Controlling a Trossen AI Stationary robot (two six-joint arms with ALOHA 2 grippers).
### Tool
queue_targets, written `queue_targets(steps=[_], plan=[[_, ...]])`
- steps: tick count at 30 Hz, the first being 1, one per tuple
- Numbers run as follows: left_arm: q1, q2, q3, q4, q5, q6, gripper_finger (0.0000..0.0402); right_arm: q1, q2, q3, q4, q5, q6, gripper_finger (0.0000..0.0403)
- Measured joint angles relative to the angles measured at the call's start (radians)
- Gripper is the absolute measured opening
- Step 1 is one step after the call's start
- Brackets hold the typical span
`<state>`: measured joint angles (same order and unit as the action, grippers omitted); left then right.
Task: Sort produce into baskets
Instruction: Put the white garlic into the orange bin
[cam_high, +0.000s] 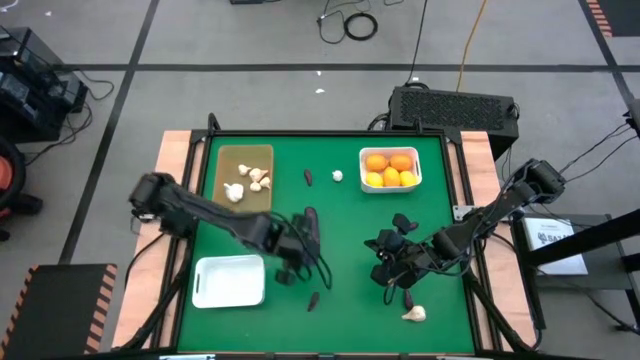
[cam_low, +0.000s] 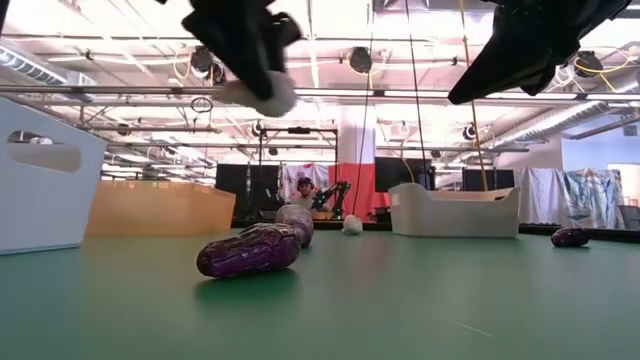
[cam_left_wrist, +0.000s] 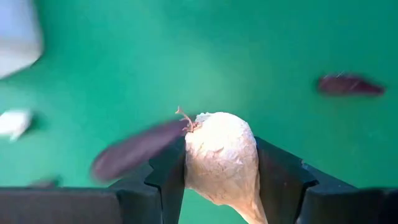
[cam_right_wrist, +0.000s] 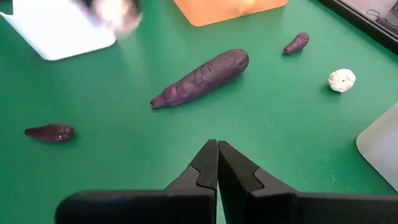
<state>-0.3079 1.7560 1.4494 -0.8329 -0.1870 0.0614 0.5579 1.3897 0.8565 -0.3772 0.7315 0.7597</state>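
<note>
Your left claw (cam_left_wrist: 221, 180) is clamped on a garlic bulb (cam_left_wrist: 221, 158), raised above the green surface (cam_high: 350, 215) just right of the empty white tray (cam_high: 229, 281). Your right claw (cam_right_wrist: 217, 163) hangs with fingers together, right of centre.

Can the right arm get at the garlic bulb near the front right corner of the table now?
Probably yes: the garlic bulb lies in the open just beside the right gripper, which is shut and holds nothing.

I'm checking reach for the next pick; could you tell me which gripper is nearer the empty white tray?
Left. The left gripper hangs just beside the empty white tray, holding a garlic bulb. The right gripper sits across the table.
</note>
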Motion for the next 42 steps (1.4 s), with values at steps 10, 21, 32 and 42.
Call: queue_targets(steps=[10,21,32,42], plan=[[0.253,-0.361,-0.283,-0.098,-0.19,-0.002,0.0169,0.0,0.0,0.0,-0.001,0.0,-0.001,0.0],[0.749,-0.516,-0.555,-0.099,-0.18,-0.078,0.0169,0.0,0.0,0.0,0.001,0.001,-0.003,0.0],[0.931,-0.515,-0.569,-0.092,-0.28,-0.177,0.0215,-0.002,0.0,0.0,0.001,0.005,-0.005,0.0],[0.939,-0.515,-0.569,-0.095,-0.231,-0.177,0.0264,-0.002,0.0,0.0,0.0,0.005,-0.005,0.0]])
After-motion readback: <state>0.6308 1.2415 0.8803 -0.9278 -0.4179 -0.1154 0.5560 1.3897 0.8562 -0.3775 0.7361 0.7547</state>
